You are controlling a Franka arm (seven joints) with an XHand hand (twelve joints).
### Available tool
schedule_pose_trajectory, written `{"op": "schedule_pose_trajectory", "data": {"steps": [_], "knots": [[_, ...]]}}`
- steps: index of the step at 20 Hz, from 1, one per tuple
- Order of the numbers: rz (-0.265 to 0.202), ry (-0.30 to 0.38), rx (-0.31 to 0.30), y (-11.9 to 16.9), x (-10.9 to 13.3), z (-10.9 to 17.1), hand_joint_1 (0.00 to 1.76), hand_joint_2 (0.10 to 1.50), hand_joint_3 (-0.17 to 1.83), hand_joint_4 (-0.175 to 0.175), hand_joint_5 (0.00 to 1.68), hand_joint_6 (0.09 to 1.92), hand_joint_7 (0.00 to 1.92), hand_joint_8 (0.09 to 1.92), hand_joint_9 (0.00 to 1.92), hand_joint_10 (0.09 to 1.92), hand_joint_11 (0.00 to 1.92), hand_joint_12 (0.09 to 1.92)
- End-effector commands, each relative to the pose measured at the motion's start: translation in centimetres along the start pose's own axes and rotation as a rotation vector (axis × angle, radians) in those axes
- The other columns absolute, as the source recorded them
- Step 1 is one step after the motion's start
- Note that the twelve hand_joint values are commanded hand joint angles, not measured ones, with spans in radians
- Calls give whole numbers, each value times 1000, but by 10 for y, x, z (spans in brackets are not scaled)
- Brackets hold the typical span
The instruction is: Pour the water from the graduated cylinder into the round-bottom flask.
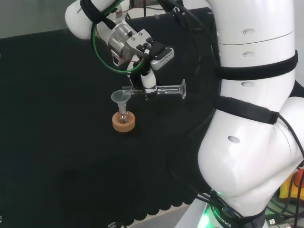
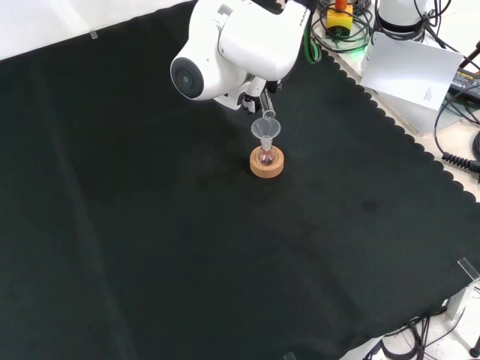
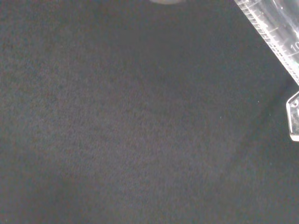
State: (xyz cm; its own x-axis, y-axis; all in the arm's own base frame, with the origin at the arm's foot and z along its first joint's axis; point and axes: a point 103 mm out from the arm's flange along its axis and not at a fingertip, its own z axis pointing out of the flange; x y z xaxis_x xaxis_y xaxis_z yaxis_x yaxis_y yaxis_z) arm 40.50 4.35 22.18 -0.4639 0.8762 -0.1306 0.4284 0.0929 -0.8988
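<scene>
In the head view the white arm reaches from the right over the table, its wrist bent downward, and the black and white robot hand (image 1: 149,81) hangs below it with fingers curled round a clear cylinder (image 1: 164,90) lying level.

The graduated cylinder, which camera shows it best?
The head view: the graduated cylinder lies nearly level in the hand, mouth over the funnel, base to the right. The front view shows just its tip beneath the arm; the wrist view shows a close stretch of marked wall.
</scene>
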Motion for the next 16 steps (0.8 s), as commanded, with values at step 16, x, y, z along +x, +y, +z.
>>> {"op": "schedule_pose_trajectory", "data": {"steps": [16], "knots": [[33,-23,49,-1,6,-5,1257,1130,0,-175,932,1061,973,1050,1423,188,1224,766]]}}
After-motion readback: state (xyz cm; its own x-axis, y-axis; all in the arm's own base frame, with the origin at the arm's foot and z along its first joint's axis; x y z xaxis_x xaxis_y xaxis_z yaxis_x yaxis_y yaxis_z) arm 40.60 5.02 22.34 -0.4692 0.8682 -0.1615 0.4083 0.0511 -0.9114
